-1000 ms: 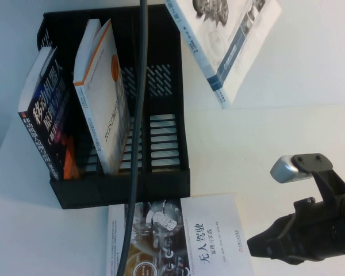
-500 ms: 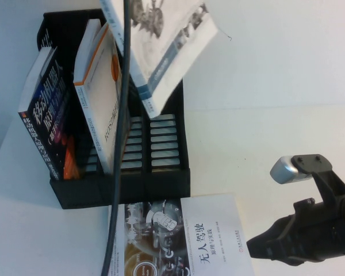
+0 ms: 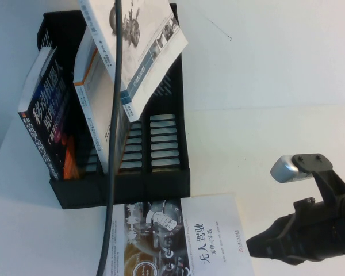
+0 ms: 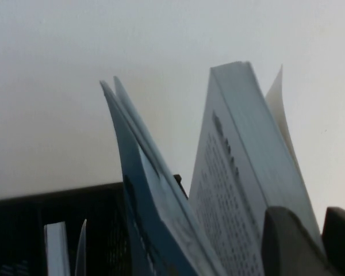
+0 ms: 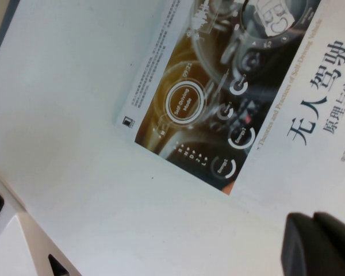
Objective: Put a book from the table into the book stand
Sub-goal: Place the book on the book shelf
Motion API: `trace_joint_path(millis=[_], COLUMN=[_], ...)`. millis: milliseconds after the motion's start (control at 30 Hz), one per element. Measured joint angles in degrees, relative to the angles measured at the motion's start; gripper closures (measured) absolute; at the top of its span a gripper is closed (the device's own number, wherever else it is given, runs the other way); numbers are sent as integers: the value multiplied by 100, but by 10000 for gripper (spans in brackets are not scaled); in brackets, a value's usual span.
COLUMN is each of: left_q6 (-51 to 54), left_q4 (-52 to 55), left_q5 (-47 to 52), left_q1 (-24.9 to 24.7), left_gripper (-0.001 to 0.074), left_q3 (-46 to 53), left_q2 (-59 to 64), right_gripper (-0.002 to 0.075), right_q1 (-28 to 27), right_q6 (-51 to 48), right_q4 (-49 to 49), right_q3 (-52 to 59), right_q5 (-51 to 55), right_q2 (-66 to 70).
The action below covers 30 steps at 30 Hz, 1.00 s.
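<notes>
Inside the book stand [image 3: 167, 172], the compartment farthest from the right gripper [image 3: 259, 248] holds a dark book [image 3: 43, 123], leaning; the middle compartment holds an orange-edged white book [image 3: 103, 109], also tilted; the compartment nearest that gripper shows bare slotted base. Above the stand's top, the book [image 3: 135, 49] hangs tilted in the air, its lower corner over the middle and near compartments. Beside the stand's front edge, a half-photo, half-white book [image 3: 184, 236] lies flat on the table [image 3: 264, 132]. The left gripper [image 4: 310, 241] clamps the raised book's pages between its fingers. The right gripper rests low near the flat book, fingers together.
</notes>
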Motion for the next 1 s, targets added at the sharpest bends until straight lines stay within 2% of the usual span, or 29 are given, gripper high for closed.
trace_joint_path(millis=[467, 800, 1000], left_q6=[9, 216, 368], left_q4=[-148, 132, -456], left_q5=[-165, 125, -46], left_q1=[0, 0, 2], left_gripper=[643, 643, 643], left_q3=[0, 0, 10], left_q2=[358, 557, 426], right_gripper=[726, 726, 726], right_q1=[0, 0, 0], right_q6=[0, 0, -298], right_q4=[10, 97, 568], right_q3=[0, 0, 0], right_q5=[-8, 20, 223], right_q2=[0, 0, -11])
